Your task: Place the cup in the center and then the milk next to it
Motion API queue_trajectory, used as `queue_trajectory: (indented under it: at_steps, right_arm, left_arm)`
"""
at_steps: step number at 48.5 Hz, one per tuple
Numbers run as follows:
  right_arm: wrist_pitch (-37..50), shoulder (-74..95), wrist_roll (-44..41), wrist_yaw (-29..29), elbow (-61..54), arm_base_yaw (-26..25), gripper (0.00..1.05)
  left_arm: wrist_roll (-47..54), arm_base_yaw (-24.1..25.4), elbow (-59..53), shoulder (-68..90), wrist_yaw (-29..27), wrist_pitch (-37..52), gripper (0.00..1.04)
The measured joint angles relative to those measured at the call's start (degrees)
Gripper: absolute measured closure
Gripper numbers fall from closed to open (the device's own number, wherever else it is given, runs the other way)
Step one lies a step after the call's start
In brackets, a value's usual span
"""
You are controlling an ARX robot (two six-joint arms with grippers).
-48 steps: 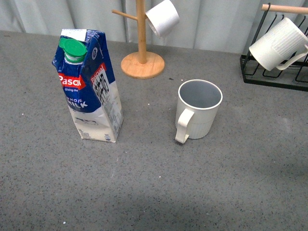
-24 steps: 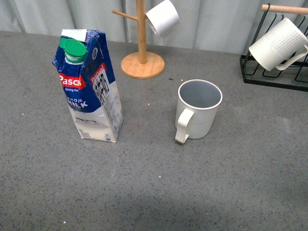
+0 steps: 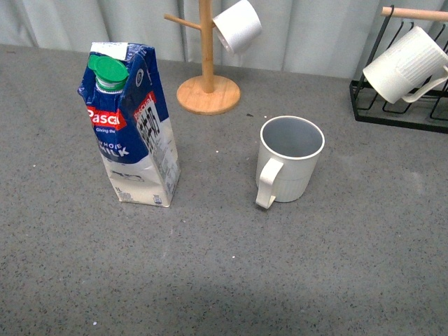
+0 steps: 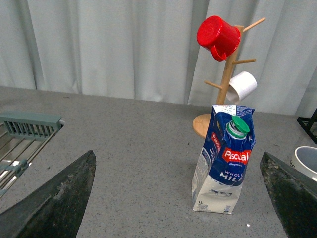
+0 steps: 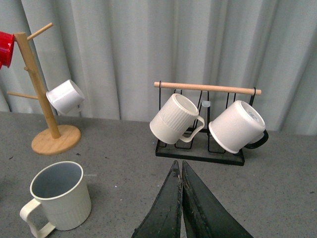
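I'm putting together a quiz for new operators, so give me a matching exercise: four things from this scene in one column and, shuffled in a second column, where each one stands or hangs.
Things:
1. milk
2. cup
3. red cup
4. black-handled mug

Places:
A. hanging on the black rack
B. standing on the table, right of the milk
C. hanging high on the wooden tree
D. standing on the table, left of the wooden tree's base

Pairs: 1-D, 2-B, 3-C, 4-A

milk [image 3: 131, 126] left of cup [image 3: 288, 168], well apart, mug tree [image 3: 207, 87] behind both
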Motion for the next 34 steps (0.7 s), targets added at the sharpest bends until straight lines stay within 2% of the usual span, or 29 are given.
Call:
queue_trajectory:
  at_steps: [34]
  right_arm:
    - [-14.19,-14.71,0.0,0.0,0.0,0.0,1.04]
  left_arm:
    - [0.0,0.0,0.0,0.0,0.0,0.0,0.07]
